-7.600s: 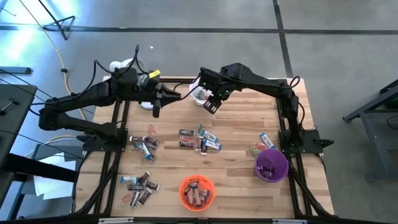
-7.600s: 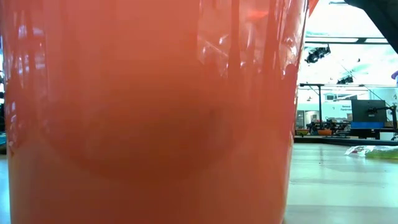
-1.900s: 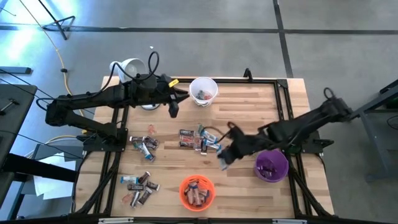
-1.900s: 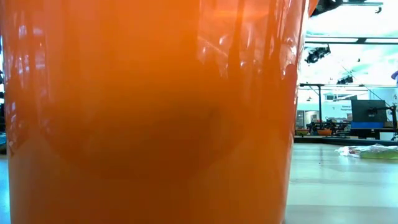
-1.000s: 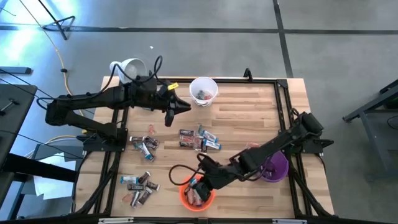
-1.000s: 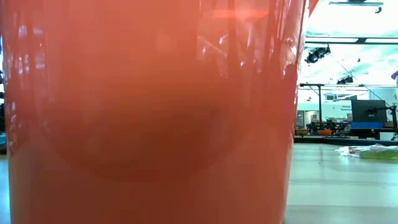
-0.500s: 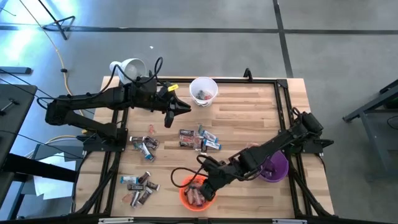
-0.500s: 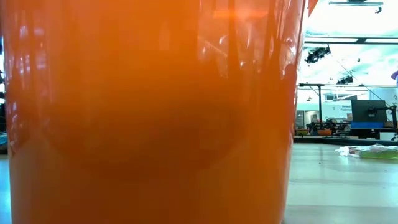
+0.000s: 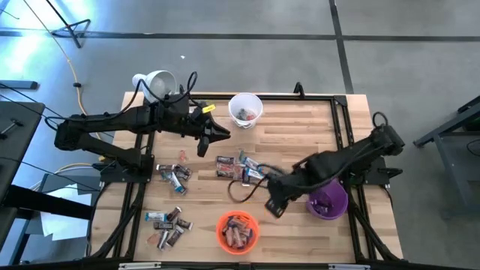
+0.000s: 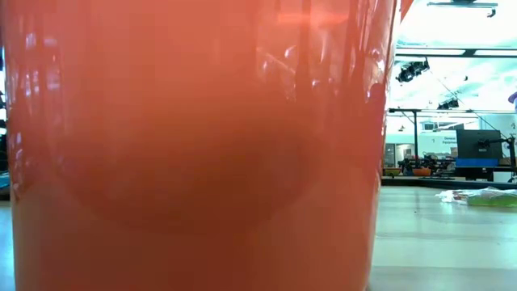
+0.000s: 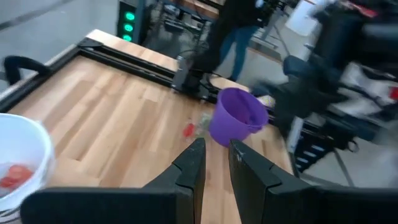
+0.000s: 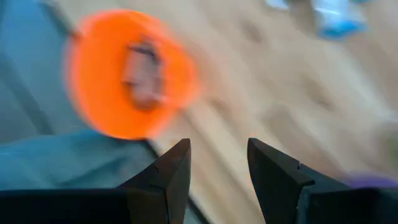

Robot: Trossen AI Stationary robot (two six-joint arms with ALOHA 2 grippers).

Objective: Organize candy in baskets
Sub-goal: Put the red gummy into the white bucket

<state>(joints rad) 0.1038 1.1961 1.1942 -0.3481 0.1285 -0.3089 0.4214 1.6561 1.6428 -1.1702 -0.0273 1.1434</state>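
right gripper point(image 9: 274, 203): jaws open, empty, now pulled back from orange basket point(image 9: 238, 231)
left gripper point(image 11: 216, 163): jaws nearly closed, empty
meaning: piece dropped; next candy point(image 9: 238, 168)

pale wooden plank desk point(image 9: 292, 142) | on it: round white plastic basket point(image 9: 245, 109), orange one point(image 9: 238, 231), purple one point(image 9: 328, 199) | scattered small wrapped candy point(image 9: 240, 168), more point(image 9: 169, 224)

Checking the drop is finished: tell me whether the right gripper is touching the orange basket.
Apart. The high view shows the right gripper over bare table, with a clear gap to the orange basket.
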